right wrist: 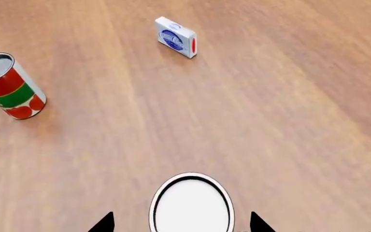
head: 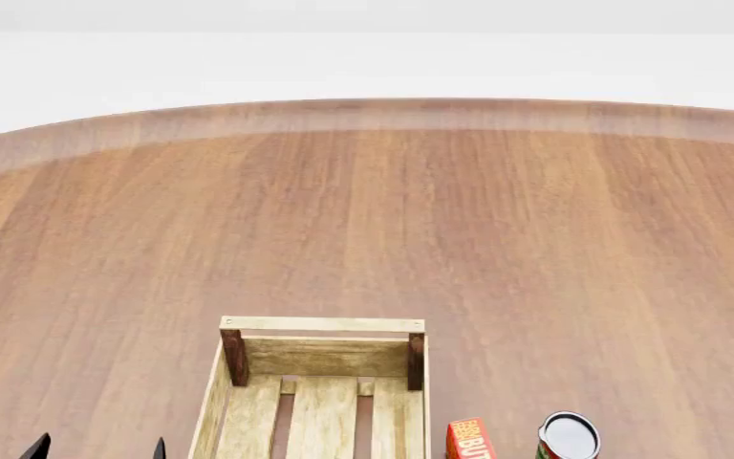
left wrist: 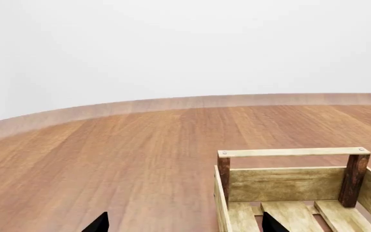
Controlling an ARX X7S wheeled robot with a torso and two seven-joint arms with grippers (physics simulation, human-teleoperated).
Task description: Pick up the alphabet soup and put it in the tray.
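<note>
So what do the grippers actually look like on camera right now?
Very little shows. Each gripper appears only as plain black, pointed fingers at the frame edge: the left gripper in its wrist view and the head view, the right gripper in its wrist view. No cables, markings or arm links are visible.

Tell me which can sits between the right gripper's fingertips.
The can with the whitish top, between the right gripper tips. The red-and-green can with the darker top stands well off to one side.
</note>
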